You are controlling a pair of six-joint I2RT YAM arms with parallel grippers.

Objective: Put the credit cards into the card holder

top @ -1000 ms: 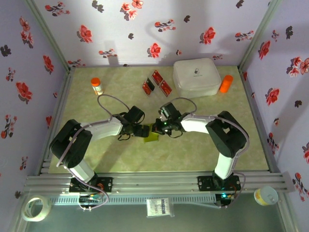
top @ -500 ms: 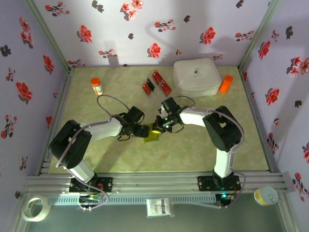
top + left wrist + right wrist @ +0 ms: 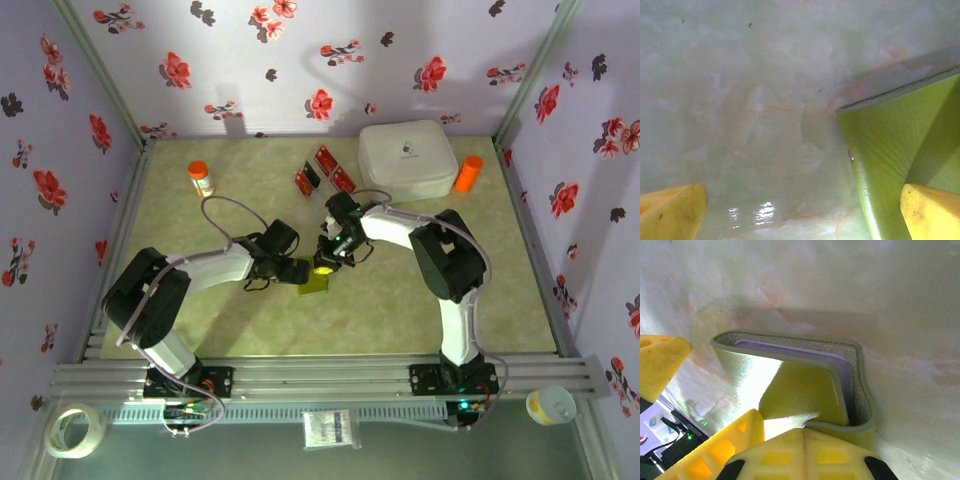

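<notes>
The olive-green card holder [image 3: 314, 284] lies mid-table between both grippers. In the right wrist view the card holder [image 3: 805, 390] has its cover lifted, with grey lining and a pocket edge showing. My right gripper [image 3: 804, 432] is shut, its tips against the cover's near edge, and no flap shows between them. The right gripper [image 3: 326, 264] sits just right of my left gripper [image 3: 299, 271]. The left gripper [image 3: 800, 215] is open, one fingertip [image 3: 929, 210] resting on the card holder [image 3: 890, 145], the other on the table. Three red credit cards [image 3: 325, 157] [image 3: 307, 180] [image 3: 343, 181] lie farther back.
A big white rounded box [image 3: 408, 160] stands at the back right with an orange bottle [image 3: 467, 173] beside it. A small orange-capped bottle [image 3: 201, 178] stands at the back left. Flowered walls close in the table on three sides.
My right gripper has swung left and farther back along the card holder, and its forearm now slants more toward the back. The left arm has not moved.
</notes>
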